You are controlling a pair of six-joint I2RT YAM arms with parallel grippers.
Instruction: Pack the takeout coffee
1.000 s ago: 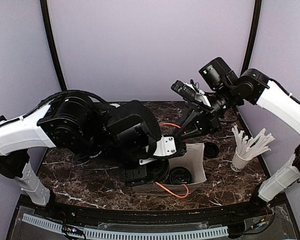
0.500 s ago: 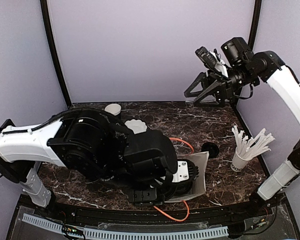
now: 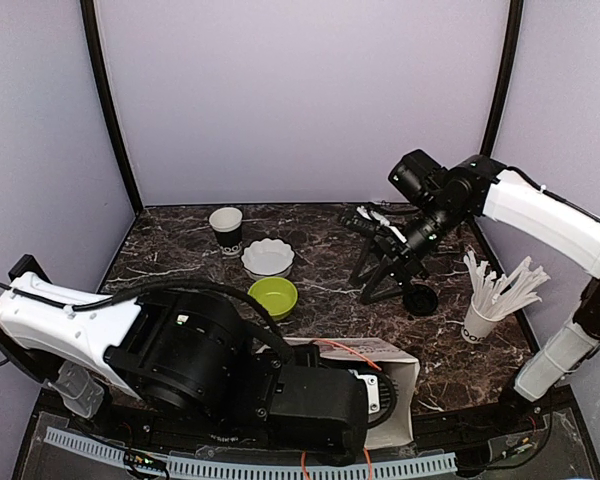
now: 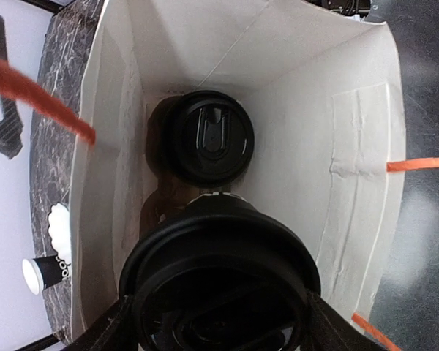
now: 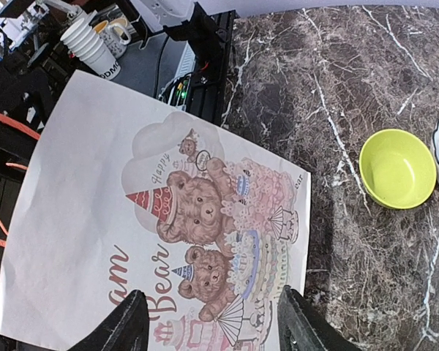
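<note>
In the left wrist view I look down into an open white paper bag [image 4: 358, 146] with orange handles. My left gripper [image 4: 219, 322] is shut on a takeout coffee [image 4: 219, 278], a black cup with a black lid, just inside the bag's mouth. A second lidded black cup [image 4: 211, 137] stands on the bag's floor. From above, the left arm hides most of the bag [image 3: 405, 375] at the table's near edge. My right gripper [image 3: 384, 283] hangs open over the back right of the table, holding nothing. Its wrist view looks across at the bag's bear-printed side [image 5: 168, 219].
A loose black lid [image 3: 421, 298] lies close beside the right gripper. A white cup of white sticks [image 3: 480, 320] stands at the right. A green bowl [image 3: 273, 296], a white scalloped bowl [image 3: 267, 258] and a lidless black cup [image 3: 226, 230] sit at the back left.
The right gripper has opened, left the bag, swung up to the back and come down over the right of the table. The left arm and the bag have shifted toward the near edge.
</note>
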